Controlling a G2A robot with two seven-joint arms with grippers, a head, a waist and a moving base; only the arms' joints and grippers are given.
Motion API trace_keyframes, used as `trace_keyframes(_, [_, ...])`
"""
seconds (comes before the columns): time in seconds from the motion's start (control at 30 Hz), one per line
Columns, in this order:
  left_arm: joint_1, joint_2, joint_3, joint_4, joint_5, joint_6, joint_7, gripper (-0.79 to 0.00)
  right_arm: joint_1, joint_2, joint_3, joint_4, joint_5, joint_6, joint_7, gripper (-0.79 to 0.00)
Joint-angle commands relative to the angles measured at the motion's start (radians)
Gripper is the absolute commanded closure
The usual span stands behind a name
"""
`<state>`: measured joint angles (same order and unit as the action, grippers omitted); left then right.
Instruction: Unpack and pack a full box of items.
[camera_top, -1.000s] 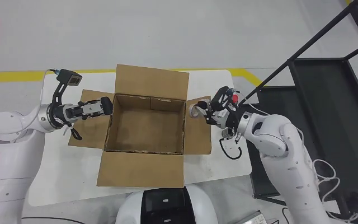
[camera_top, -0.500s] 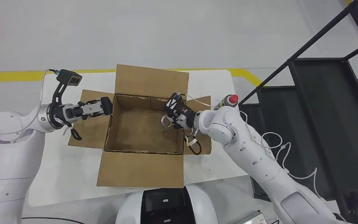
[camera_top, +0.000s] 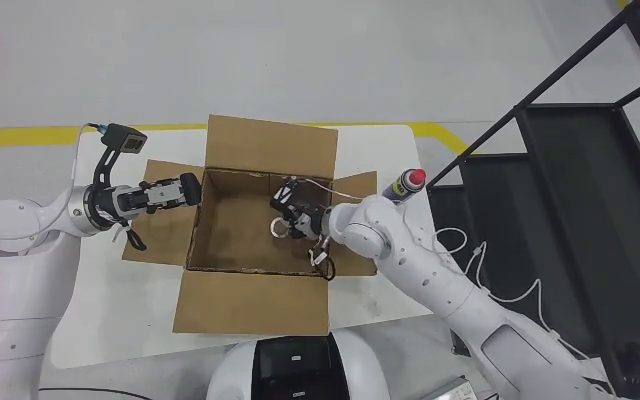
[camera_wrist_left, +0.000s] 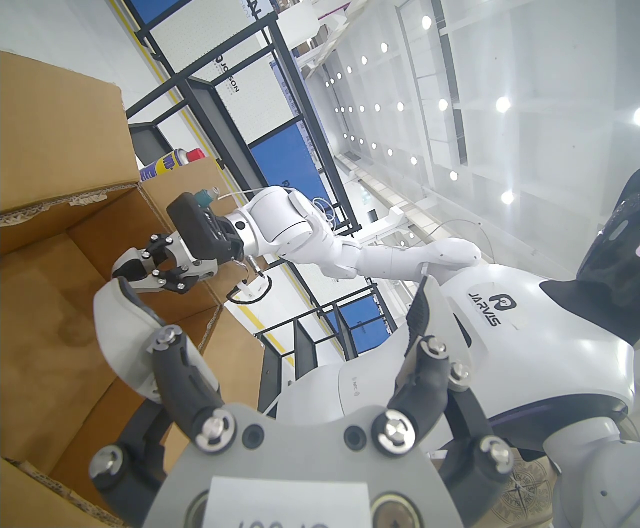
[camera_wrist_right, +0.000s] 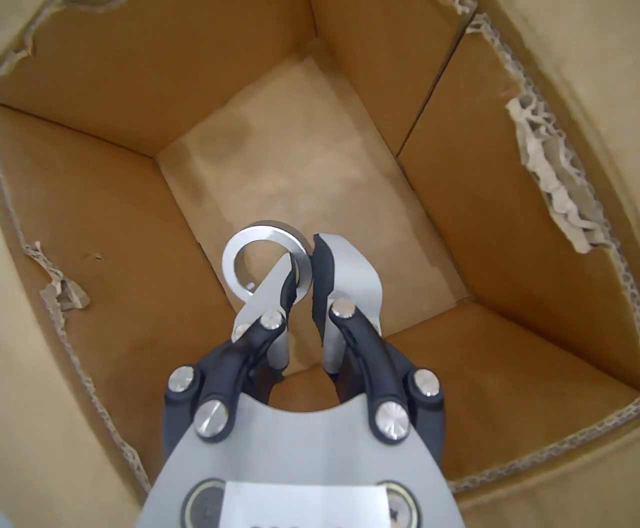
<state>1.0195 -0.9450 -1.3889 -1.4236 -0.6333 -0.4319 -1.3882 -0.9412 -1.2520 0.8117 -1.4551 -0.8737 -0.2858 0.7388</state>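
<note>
Cardboard box (camera_top: 258, 150): just beside its left wall the left gripper (camera_top: 188, 187) hangs released, probably ready to steady it. Over the box floor, the right gripper (camera_wrist_right: 302, 260) pinches a metal ring (camera_wrist_right: 264, 233) by its rim, probably for packing. A spray can (camera_top: 406, 183) stands to the right.

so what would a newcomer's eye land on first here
Most likely the big open cardboard box in the middle of the table. The right gripper hangs over its opening, shut on a shiny metal ring. The left gripper sits open by the box's left wall, and a red-capped spray can stands past the right flap.
</note>
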Motion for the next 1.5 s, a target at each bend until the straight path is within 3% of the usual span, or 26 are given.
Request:
trace_keyframes(0.0, [0.0,0.0,0.0,0.0,0.0,0.0,0.0,-0.785,-0.015,0.007,0.03,-0.011,0.039,-0.041,-0.015,-0.785])
trace_keyframes(0.2, [0.0,0.0,0.0,0.0,0.0,0.0,0.0,-0.785,-0.134,0.058,0.212,-0.137,0.144,-0.237,-0.076,-0.785])
trace_keyframes(0.47, [0.0,0.0,0.0,0.0,0.0,0.0,0.0,-0.785,-0.458,0.141,0.606,-0.382,0.095,-0.457,-0.191,-0.785])
trace_keyframes(0.63, [0.0,0.0,0.0,0.0,0.0,0.0,0.0,-0.785,-0.64,0.167,0.803,-0.463,0.021,-0.486,-0.228,-0.785])
trace_keyframes(0.77, [0.0,0.0,0.0,0.0,0.0,0.0,0.0,-0.785,-0.742,0.174,0.898,-0.46,0.009,-0.477,-0.28,-0.785])
trace_keyframes(0.9, [0.0,0.0,0.0,0.0,0.0,0.0,0.0,-0.785,-0.805,0.178,0.95,-0.416,0.002,-0.478,-0.309,-0.785])
trace_keyframes(1.1, [0.0,0.0,0.0,0.0,0.0,0.0,0.0,-0.785,-0.839,0.179,0.947,-0.356,-0.092,-0.371,-0.277,-0.785])
trace_keyframes(1.47, [0.0,0.0,0.0,0.0,0.0,0.0,0.0,-0.785,-0.689,0.175,0.82,-0.121,-0.212,-0.236,-0.22,-0.785])
